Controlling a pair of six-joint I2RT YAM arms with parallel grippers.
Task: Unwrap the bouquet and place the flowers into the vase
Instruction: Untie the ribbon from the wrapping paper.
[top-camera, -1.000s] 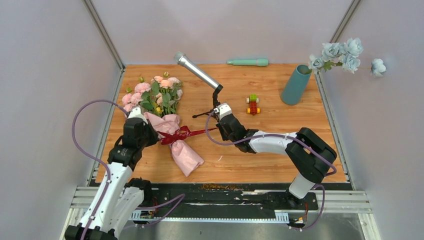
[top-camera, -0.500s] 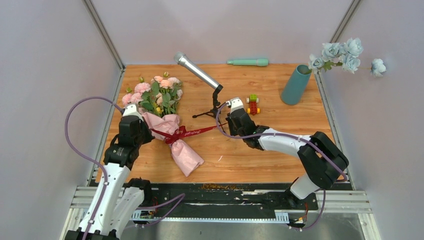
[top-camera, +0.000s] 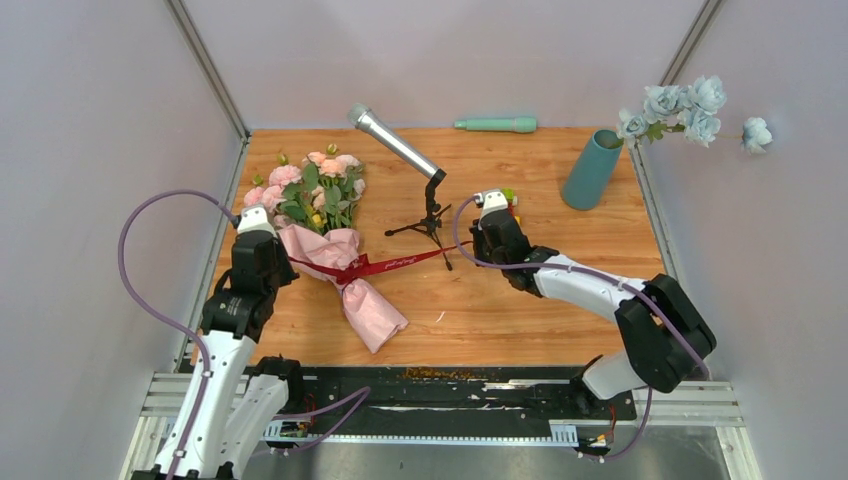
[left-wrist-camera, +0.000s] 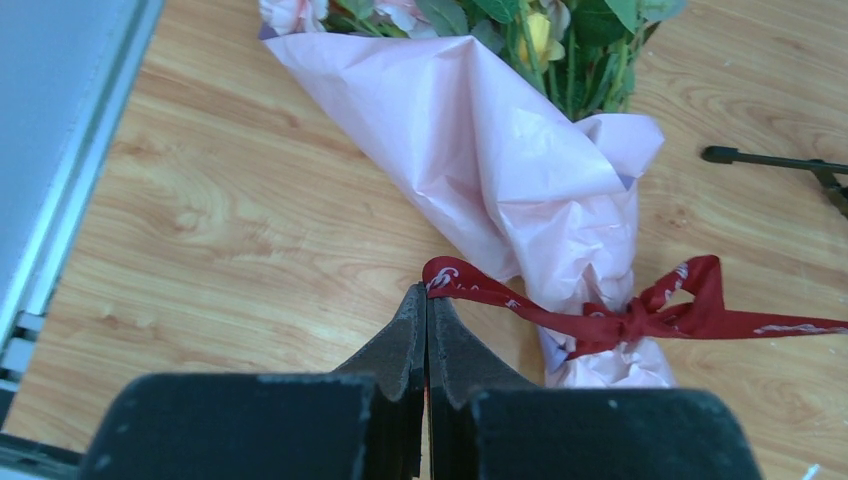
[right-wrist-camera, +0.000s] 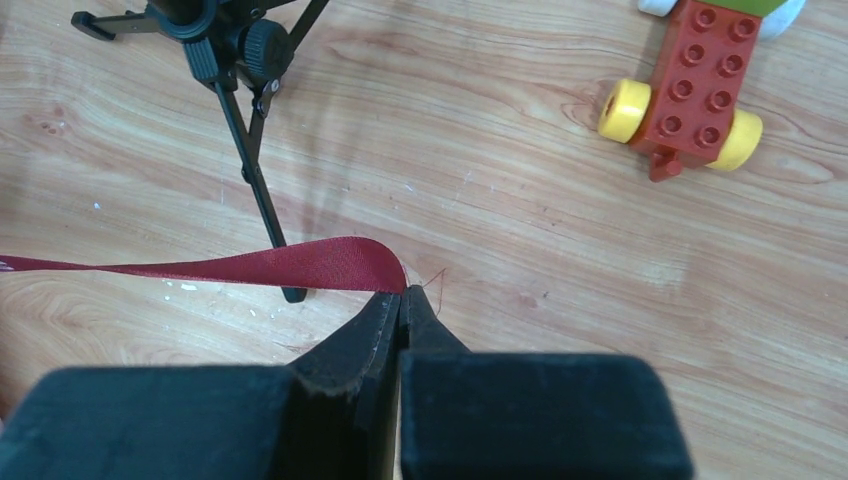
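The bouquet lies at the table's left in pink paper wrap. Its flowers point toward the far side. A dark red ribbon is knotted round the wrap's neck, and its two ends are stretched out to either side. My left gripper is shut on the ribbon's left end, close beside the wrap. My right gripper is shut on the ribbon's right end, right of the bouquet. The teal vase stands at the far right.
A microphone on a small tripod stands mid-table, and the ribbon passes by its legs. A brick toy car sits just beyond the right gripper. A mint-green rod lies at the back edge. Pale blue flowers stick out of the vase.
The right gripper has moved right and farther away with its ribbon end. The left gripper has drawn back to the left. The ribbon now stretches longer and straighter between them.
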